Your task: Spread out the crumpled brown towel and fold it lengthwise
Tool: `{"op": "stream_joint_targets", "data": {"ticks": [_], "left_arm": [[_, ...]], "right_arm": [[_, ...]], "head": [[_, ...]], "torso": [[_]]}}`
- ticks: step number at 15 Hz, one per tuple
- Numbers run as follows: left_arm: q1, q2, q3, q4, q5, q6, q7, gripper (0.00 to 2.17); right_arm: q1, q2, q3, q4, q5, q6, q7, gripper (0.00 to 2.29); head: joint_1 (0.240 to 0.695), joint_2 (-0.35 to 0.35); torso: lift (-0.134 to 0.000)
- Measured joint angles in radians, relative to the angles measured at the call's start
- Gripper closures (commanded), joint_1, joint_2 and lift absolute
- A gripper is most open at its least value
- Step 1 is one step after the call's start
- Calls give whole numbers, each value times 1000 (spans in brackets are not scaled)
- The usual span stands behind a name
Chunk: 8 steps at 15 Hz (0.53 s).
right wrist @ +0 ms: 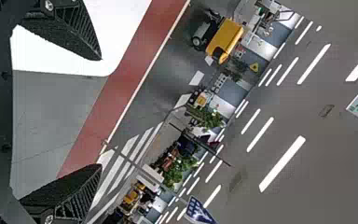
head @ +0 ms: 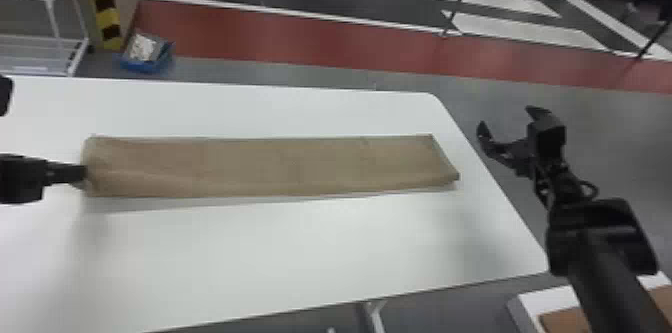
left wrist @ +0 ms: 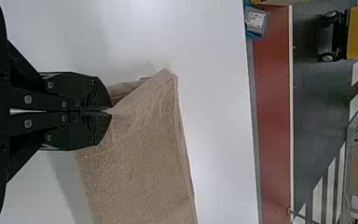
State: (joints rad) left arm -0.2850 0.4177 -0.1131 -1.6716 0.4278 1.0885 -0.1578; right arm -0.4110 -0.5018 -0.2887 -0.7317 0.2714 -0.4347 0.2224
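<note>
1. In the head view, we see the brown towel [head: 280, 164] laid out as a long, narrow, folded strip across the white table [head: 310, 252], its length running from left to right. Our left gripper [head: 82, 173] comes in from the left edge and is clamped on the towel's left end. The towel's right end lies near the table's right edge, cut at a slant, and we see a band of shadow along the near side. Our right gripper [head: 508, 120] is off to the right, beyond that table edge and over the grey floor, with its fingers apart and well clear of the towel. Past the far side of the table we find a blue box [head: 147, 61] on the floor, beside a yellow-and-black striped post [head: 104, 2].

2. In the left wrist view, we see the left gripper [left wrist: 111, 111] with its two fingers brought together, the towel pinched at their tips. A corner of the cloth pokes out past the grip, and several layers show along one edge.

3. In the right wrist view, the right gripper [right wrist: 101, 112] has its fingers spread wide with nothing between them. Farther off, we see a yellow cart [right wrist: 226, 37] and green plants [right wrist: 179, 170].
</note>
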Motion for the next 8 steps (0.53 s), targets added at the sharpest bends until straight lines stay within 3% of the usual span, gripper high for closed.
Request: {"op": "stream_joint_targets", "data": {"ticks": [5, 7, 8], "left_arm": [[48, 24, 51, -25, -29, 0, -2, 1163], [52, 23, 50, -27, -34, -7, 1, 66], [55, 20, 48, -35, -34, -25, 1, -2]], "right_arm": [[3, 4, 0, -5, -10, -2, 5, 70], [14, 9, 1, -16, -15, -2, 12, 70], [22, 13, 0, -25, -21, -2, 27, 70]], "head": [[695, -247], [695, -243], [695, -242]], "torso": [[-120], [-120], [-120]]}}
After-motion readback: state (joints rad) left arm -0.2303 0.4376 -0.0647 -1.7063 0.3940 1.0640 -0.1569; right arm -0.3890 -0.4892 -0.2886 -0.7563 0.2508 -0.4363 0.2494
